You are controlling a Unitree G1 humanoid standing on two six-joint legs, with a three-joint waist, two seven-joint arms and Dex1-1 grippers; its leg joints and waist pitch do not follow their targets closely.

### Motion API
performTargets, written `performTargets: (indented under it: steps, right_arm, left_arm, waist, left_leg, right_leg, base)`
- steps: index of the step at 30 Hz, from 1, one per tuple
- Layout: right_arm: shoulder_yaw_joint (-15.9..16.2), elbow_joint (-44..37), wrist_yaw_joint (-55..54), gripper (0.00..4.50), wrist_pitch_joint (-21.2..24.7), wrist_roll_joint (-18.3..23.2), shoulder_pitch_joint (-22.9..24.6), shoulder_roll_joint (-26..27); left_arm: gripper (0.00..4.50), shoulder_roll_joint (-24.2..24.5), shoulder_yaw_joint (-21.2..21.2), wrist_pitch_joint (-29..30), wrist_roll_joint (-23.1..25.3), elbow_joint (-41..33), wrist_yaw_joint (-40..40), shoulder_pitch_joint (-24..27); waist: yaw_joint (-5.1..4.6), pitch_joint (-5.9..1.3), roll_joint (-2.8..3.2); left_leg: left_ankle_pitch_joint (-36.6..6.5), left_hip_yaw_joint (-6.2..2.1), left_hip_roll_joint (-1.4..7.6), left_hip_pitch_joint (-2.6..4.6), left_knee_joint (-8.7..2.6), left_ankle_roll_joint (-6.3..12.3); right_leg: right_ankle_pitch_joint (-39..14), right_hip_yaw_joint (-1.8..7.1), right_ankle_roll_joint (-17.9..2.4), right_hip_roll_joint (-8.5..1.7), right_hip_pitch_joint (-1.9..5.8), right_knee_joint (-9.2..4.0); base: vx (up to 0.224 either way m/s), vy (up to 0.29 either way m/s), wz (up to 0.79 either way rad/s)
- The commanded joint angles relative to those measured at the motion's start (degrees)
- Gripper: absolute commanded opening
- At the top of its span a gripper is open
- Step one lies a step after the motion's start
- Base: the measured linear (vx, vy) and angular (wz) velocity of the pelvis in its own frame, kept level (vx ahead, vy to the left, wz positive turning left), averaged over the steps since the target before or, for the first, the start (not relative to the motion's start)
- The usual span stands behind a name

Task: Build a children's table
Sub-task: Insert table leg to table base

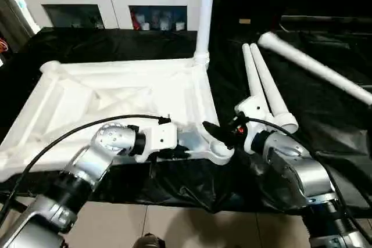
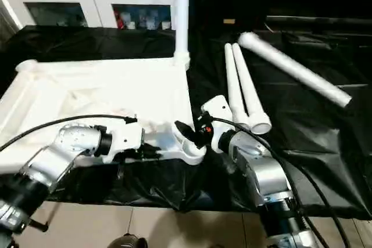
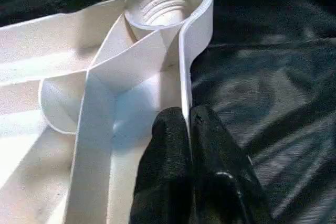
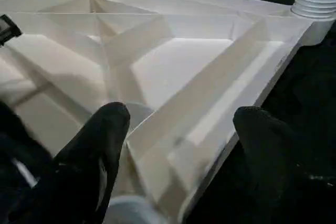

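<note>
Left gripper point(image 3: 186, 145) pinched tight on the thin side wall of the upturned white table top point(image 1: 116, 94), just short of the threaded near corner socket point(image 3: 163, 1). Right gripper point(image 4: 181, 129) spread wide, straddling that same corner rim, nothing held. One leg point(image 1: 204, 10) upright in the far socket beyond. Two loose legs point(image 1: 264, 88) just outside the right gripper, a third point(image 1: 317, 68) farther off on black cloth point(image 1: 325, 120).

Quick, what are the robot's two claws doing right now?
Left gripper: jaws shut on the rim of the table top.
Right gripper: jaws open, straddling the table top's corner, holding nothing.
</note>
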Motion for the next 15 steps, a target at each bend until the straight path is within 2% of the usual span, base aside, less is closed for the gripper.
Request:
performTargets:
  steps: [1,2,6,10,13,15]
  right_arm:
    - [-0.6,-1.1,-0.6,3.51,-0.2,-0.2,0.4,0.2]
    - [-0.4,-1.2,-1.1,3.51,-0.3,-0.2,0.6,0.6]
    - [-0.2,-1.5,-1.7,3.51,-0.2,-0.2,1.0,1.3]
    - [0.1,-1.5,-2.2,3.51,-0.3,-0.2,1.2,1.8]
    - [0.2,-1.5,-2.3,3.51,-0.2,-0.1,1.2,1.9]
    - [0.3,-2.0,-2.5,3.51,0.0,-0.2,1.6,2.1]
  left_arm:
    - [0.56,-0.2,2.1,-2.0,0.2,0.7,1.0,-1.6]
    - [0.72,-0.3,3.4,-2.5,-1.5,0.9,0.5,-1.5]
    - [0.98,0.3,4.6,-6.6,-3.1,1.7,-0.2,-1.3]
    - [1.33,1.3,6.3,-8.3,-4.5,1.2,-1.6,-0.5]
    - [1.58,1.7,7.4,-7.6,-5.4,0.6,-2.0,0.0]
    - [1.67,1.7,9.7,-5.0,-8.1,-1.7,-1.6,1.4]
  waist:
    - [-0.12,-5.14,0.19]
    - [-0.23,-5.16,0.11]
    - [-0.24,-5.27,0.05]
    - [-0.38,-5.30,0.06]
    - [-0.35,-5.21,0.15]
    - [-0.35,-5.22,0.26]
  left_leg:
    - [-13.6,-0.72,1.85,0.88,-3.96,-1.18]
    - [-13.4,-0.72,1.86,0.85,-3.94,-1.11]
    - [-12.5,-0.70,1.86,0.74,-3.83,-0.62]
    - [-12.2,-0.63,1.89,0.79,-3.84,-0.43]
    - [-12.7,-0.57,1.91,0.92,-3.87,-0.68]
    - [-13.1,-0.55,1.97,1.01,-3.89,-1.01]
  right_leg:
    - [-13.4,3.05,-9.3,-3.50,2.98,-4.67]
    - [-13.1,3.06,-9.5,-3.51,2.98,-4.63]
    - [-11.1,3.04,-10.3,-3.47,2.98,-4.37]
    - [-10.4,3.06,-10.5,-3.39,2.93,-4.17]
    - [-11.3,3.10,-10.6,-3.46,2.85,-4.21]
    - [-11.5,3.11,-10.8,-3.49,2.81,-4.10]
  base:
    - [0.000,0.000,0.00]
    - [0.000,0.000,0.00]
    - [0.000,0.000,0.00]
    - [0.000,0.000,0.00]
    - [0.000,0.000,0.00]
    - [0.000,0.000,0.00]
